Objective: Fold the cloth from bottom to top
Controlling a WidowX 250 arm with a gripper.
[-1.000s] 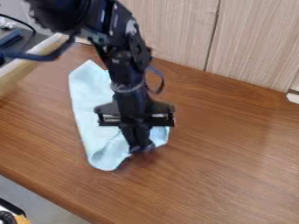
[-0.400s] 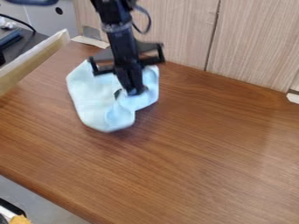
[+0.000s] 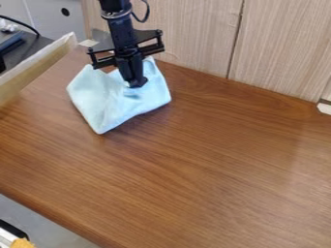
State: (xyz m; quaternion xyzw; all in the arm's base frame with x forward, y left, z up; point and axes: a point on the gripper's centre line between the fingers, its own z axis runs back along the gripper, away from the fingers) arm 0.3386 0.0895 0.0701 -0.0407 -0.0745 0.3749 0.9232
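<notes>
Fold prob. mid-way: jaws clamped on cloth (image 3: 97, 97), approx. 11 o'clock in cam. view. Next: lay held edge twd. 12, then release.

The gripper (image 3: 135, 83) is black. Right at its jaws, the cloth (image 3: 97, 99) is lt. blue, w/ darker blue in its folds. Below & R of the jaws, the table (image 3: 219, 160) is reddish brown w/ thin, dark wood lines. Up & R of the jaws, the wall (image 3: 188, 34) is pale tan w/ skinny streaks. L of the jaws, the board (image 3: 32, 71) is yellowy tan w/ a whitish top. Way down L of the jaws, an orange bit (image 3: 22, 243) shows.
</notes>
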